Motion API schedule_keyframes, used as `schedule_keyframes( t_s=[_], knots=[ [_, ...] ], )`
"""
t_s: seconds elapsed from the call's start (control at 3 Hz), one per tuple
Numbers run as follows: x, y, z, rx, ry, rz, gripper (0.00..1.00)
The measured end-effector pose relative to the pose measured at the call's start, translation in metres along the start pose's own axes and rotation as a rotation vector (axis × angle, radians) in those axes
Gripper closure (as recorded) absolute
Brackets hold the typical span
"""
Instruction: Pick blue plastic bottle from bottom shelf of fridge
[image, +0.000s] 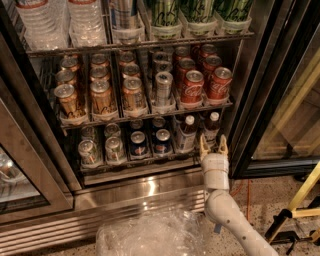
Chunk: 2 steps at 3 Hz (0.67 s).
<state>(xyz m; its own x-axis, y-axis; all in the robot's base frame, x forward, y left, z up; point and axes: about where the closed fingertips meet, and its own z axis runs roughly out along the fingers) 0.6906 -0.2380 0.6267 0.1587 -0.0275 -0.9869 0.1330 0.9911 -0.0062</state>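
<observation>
The fridge (260, 75) stands open in the camera view. Its bottom shelf (140, 161) holds silver cans (114, 148), blue Pepsi cans (138, 144) and two white-capped bottles of dark drink. One bottle, with a pale bluish-white label (185, 135), stands second from the right. The other bottle (212, 125) stands at the far right. My gripper (213, 146) is open and empty. It points at the shelf's front edge, just below and in front of the far-right bottle. Its two yellowish fingertips (203, 145) stand apart, and it touches nothing.
The rack above holds gold cans (101, 97), a silver can (163, 87) and red Coca-Cola cans (192, 87). A glass door (280, 100) stands open at the right. Crumpled clear plastic (150, 235) lies on the floor below the steel grille (60, 227). A yellow stand (300, 200) is at the lower right.
</observation>
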Motion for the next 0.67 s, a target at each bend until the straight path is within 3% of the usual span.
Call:
schedule_keyframes(
  t_s=[0.33,0.67],
  knots=[
    [0.0015,0.0139,0.0230,-0.073,0.014,0.018,0.41],
    [0.0011,0.0139,0.0289,-0.084,0.014,0.016,0.41]
  ],
)
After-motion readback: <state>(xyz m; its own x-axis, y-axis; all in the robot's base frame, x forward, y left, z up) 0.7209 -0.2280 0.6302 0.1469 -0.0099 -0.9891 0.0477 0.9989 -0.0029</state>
